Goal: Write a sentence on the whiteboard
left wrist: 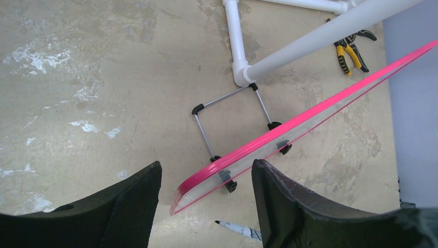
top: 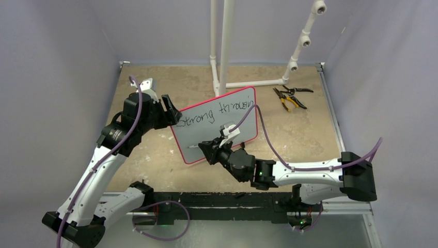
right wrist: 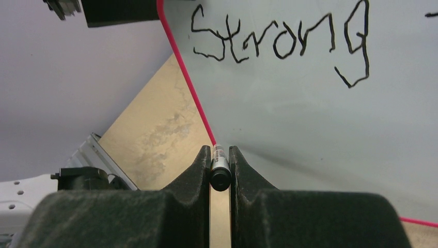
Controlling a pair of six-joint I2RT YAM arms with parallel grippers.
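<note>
The whiteboard (top: pixel 199 135) stands tilted on its feet at mid-table, red-bordered. It carries the black handwritten words "Strong through" (top: pixel 214 112) on one line; no second line shows. My left gripper (top: pixel 169 111) is open at the board's upper left corner. In the left wrist view (left wrist: pixel 206 165) the board's pink edge (left wrist: pixel 289 126) lies between the spread fingers, farther off. My right gripper (top: pixel 209 150) is shut on a marker (right wrist: pixel 219 168) in front of the board's lower left. The right wrist view shows "Strong" (right wrist: pixel 281 44) on the board (right wrist: pixel 310 119). The marker's tip (left wrist: pixel 235 227) shows in front of the board.
A white PVC pipe frame (top: pixel 225 46) stands just behind the board, also in the left wrist view (left wrist: pixel 320 39). Yellow-handled pliers and a black tool (top: pixel 289 98) lie at the back right. A wire stand (left wrist: pixel 227 121) props the board from behind.
</note>
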